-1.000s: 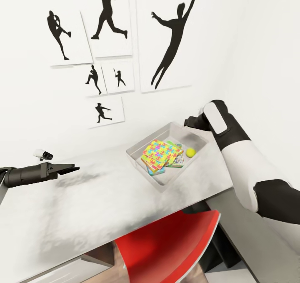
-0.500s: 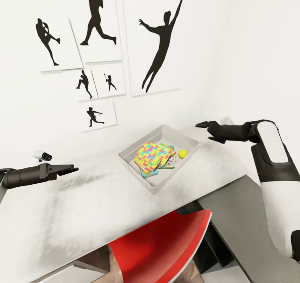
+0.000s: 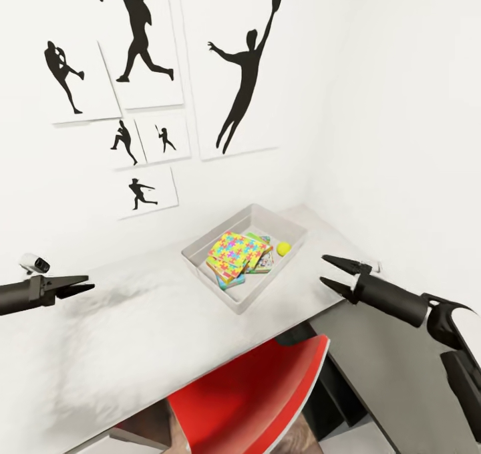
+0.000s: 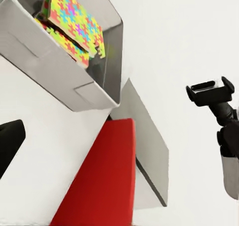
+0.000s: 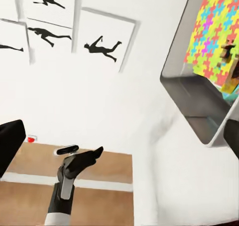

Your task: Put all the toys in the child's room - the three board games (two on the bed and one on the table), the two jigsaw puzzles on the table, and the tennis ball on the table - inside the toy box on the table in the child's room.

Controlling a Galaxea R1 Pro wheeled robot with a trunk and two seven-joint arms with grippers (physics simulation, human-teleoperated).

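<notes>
Toy box (image 3: 277,220) sits on the white counter (image 3: 133,327) near the wall corner, and it's loaded: a jigsaw puzzle (image 3: 235,249) lies on top of a stack, more colourful flat edges poke out under it, one looks like a green board game (image 3: 265,261) and a blue edge at the stack's low corner, and the tennis ball (image 3: 283,247) rests loose on the bin floor just beside the stack. I can't count every layer in the stack, so I can't confirm all three games and both puzzles are in there, but my guess is yes, since the counter around the bin shows no stray toys. My left tool (image 3: 75,285) hangs over the left part of the counter, well apart from the bin, tips close together and carrying nothing; whether it's fully clenched I can't tell. My right tool (image 3: 331,271) hovers by the counter's right edge near the lower dark grey section (image 3: 394,367), jaws spread, released, nothing in it. The left wrist view confirms the right tool (image 4: 210,91) spread and empty, with the bin (image 4: 59,81) and puzzle (image 4: 72,16) off to the side. A red chair (image 3: 254,400) is tucked under the counter, black silhouette pictures (image 3: 244,73) on the wall. Judging from this, the task looks finished or nearly so; what's left is at most a check that nothing remains on the bed, which I can't see here.
</notes>
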